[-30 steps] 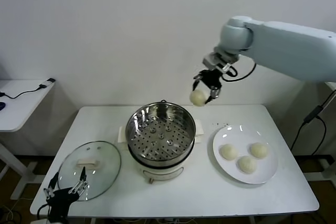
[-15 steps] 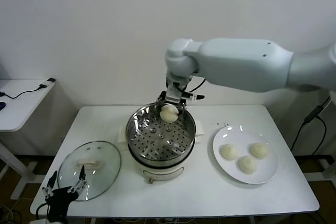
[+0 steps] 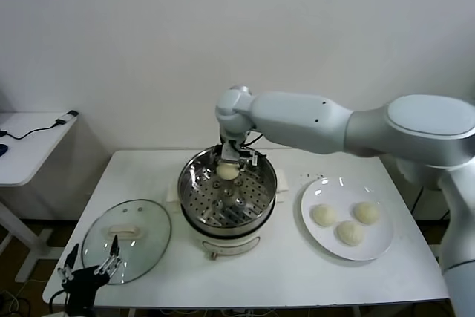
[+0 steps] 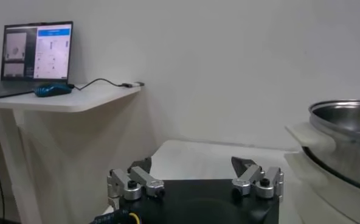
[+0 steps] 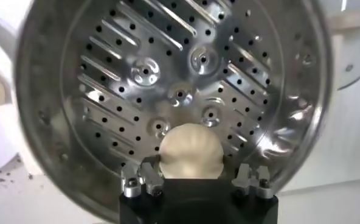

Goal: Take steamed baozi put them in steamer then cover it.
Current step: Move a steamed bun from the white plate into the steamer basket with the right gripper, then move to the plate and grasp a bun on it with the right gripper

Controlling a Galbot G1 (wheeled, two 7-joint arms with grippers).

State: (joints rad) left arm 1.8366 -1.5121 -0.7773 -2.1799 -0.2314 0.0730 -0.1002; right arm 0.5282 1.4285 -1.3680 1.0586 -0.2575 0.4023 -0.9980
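item: right gripper (image 3: pixel 228 162), reaching over the far side of the steamer (image 3: pixel 227 192). fingers clenched on one bun (image 3: pixel 227 171); in the right wrist view the bun (image 5: pixel 190 151) sat between the fingers (image 5: pixel 148 171), down at the perforated tray (image 5: pixel 174 85).

item: steamer, shiny steel pot on a white base, mid-table (image 3: pixel 297 272). the tray showed no other bun lying on it; the only one there was the one in the grip.

item: plate (image 3: pixel 381 241), on the table to the right of the steamer, apart from it. three buns (image 3: pixel 323 214) on it, grouped close together.

item: glass lid (image 3: pixel 148 237) with white handle, lying flat on the table to the left of the steamer, uncovered pot beside it.

item: left gripper (image 3: pixel 90 271), parked in the air above the near left edge of the table, by the rim of the lid. fingers (image 4: pixel 140 181) spread apart, nothing between them.

step in hand, as judged: placing the first of four buns; bun was down at the tray, release not yet made.

next move, as judged: part the fingers and leave the bun on the tray, toward one side so that room is left for three more. then lift straight up clear of the steel rim before swinging back to the plate. lid goes on last.
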